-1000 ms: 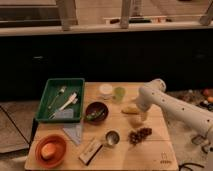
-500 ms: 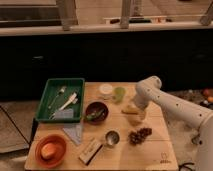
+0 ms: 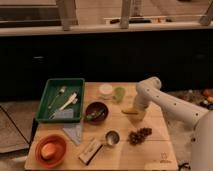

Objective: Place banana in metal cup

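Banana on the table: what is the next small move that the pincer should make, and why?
Probably settle the pincer onto the banana and grip it; whether it already has hold, I cannot tell. The pincer is right at the banana, which lies on the table. The metal cup stands apart from it, nearer the front edge, with no banana in it.

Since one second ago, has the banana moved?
No. The banana still lies right of the dark bowl, below the green cup; the gripper is at its right end.
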You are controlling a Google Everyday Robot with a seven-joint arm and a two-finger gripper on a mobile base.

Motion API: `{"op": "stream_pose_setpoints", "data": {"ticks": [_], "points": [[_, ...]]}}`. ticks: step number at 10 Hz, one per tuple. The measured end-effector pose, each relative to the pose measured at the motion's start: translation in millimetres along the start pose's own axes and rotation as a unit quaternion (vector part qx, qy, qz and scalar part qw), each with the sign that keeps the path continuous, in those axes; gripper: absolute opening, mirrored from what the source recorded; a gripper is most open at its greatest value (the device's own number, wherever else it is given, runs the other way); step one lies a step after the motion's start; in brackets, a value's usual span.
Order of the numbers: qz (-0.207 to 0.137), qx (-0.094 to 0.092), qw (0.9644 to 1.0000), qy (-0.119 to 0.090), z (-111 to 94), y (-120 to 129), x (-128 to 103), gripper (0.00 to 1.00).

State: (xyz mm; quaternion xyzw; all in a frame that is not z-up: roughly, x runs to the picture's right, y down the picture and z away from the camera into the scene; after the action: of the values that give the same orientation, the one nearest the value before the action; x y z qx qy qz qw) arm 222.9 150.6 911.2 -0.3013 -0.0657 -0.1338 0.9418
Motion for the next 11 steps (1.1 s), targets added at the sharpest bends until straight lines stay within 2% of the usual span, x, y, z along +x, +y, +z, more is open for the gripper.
{"op": "stream_pose_setpoints", "data": {"ticks": [1, 2, 7, 9, 10, 11], "points": [[0.000, -0.002, 1.0000, 0.001, -1, 2, 1, 0.04], [0.000, -0.003, 1.0000, 0.001, -1, 2, 1, 0.00], [-0.001, -0.001, 1.0000, 0.002, -1, 1, 1, 0.00], [0.000, -0.003, 1.0000, 0.007, -13, 2, -3, 0.00], [-0.001, -0.003, 1.0000, 0.009, -26, 1, -7, 0.00], [-0.002, -0.003, 0.9999, 0.012, -50, 0, -11, 0.00]]}}
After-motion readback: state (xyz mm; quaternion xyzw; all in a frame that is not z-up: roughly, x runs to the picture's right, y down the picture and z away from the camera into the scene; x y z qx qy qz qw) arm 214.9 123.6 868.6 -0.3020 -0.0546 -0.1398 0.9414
